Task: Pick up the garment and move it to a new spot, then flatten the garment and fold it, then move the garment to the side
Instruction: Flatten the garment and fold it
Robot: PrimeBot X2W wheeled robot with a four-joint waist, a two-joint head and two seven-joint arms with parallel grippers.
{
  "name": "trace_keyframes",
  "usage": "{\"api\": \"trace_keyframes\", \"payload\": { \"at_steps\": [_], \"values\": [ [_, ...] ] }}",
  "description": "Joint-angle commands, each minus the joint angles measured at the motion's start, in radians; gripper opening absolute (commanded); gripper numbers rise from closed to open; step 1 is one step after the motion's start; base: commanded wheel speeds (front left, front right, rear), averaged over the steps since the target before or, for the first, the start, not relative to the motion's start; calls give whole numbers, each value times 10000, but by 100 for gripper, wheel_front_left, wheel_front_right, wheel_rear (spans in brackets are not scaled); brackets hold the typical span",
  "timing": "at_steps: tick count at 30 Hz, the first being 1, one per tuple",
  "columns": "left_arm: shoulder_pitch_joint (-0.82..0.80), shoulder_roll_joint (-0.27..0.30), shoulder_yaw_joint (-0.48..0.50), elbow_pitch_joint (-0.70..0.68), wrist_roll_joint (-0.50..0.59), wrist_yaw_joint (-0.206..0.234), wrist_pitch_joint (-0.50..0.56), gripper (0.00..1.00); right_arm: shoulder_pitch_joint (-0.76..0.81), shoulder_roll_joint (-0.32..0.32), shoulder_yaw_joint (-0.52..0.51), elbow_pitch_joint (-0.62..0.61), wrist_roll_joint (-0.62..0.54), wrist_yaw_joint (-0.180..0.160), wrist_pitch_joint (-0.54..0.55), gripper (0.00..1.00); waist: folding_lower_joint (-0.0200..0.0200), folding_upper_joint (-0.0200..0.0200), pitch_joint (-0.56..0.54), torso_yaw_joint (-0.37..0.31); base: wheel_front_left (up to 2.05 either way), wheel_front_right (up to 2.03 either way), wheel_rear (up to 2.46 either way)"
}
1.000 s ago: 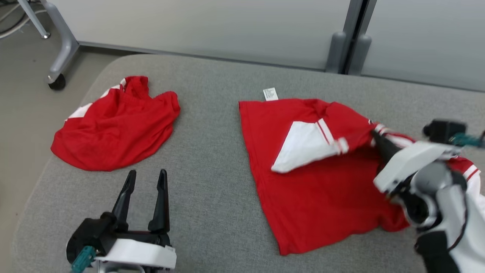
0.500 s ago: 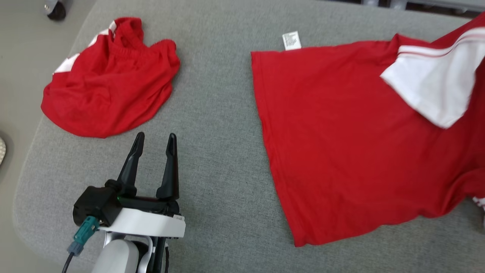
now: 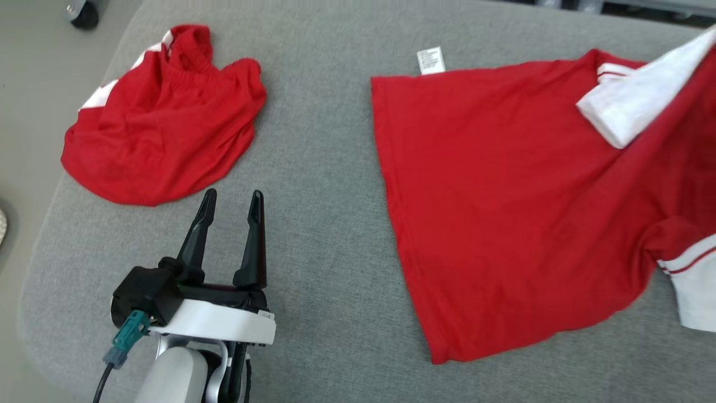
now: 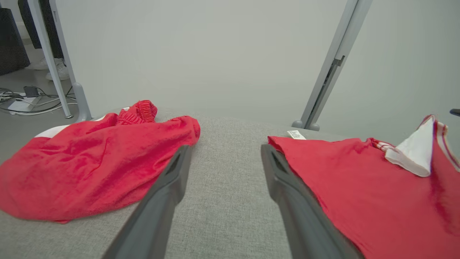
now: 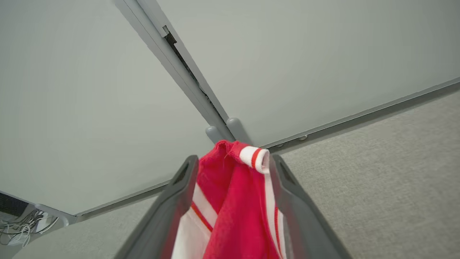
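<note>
Red shirt [image 3: 503,196] now lies spread wider on rt half of grey cushion [image 3: 324,224], collar [image 5: 237,201] slack btwn just-parted right gripper [image 5: 233,158] jaws, left gripper [image 3: 233,196] idle and agape, so flattening's underway, fold pending.

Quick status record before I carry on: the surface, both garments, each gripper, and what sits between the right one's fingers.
surface: grey fabric-covered table
task garment: red short-sleeved shirt with white sleeve panels, spread on the right half, right end lifted
label: small white tag at the shirt's far edge
other garment: crumpled red garment with an elastic waistband, far left, apart from the shirt
left gripper: open, empty, over bare table
right gripper: jaws apart, the shirt's striped collar between them
fold: not yet done
</note>
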Motion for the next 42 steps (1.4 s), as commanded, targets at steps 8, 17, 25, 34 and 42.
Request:
{"api": "trace_keyframes", "payload": {
  "at_steps": [8,17,25,34,42],
  "values": [
    [529,42,329,395,193,-157,-4,100,1724,559,1419,-659,-361,19,-1514,100,0,0,-1929,-1401,0,0,0],
    [1106,219,432,548,28,-68,183,100,4708,1055,2369,-3111,-349,19,-2829,100,0,0,-3175,-2557,0,0,0],
    [1579,196,417,683,-129,125,197,100,7325,1882,1709,-5025,-1356,19,-3585,100,0,0,-3952,-2998,0,0,0],
    [1989,150,482,790,-325,206,70,100,9193,2310,1540,-7369,-2426,19,-3611,100,0,0,-4077,-3162,0,0,0],
    [1796,194,428,806,-234,151,37,100,9425,2524,1573,-7652,-2662,19,-3614,100,0,0,-4047,-3180,0,0,0]
  ]
}}
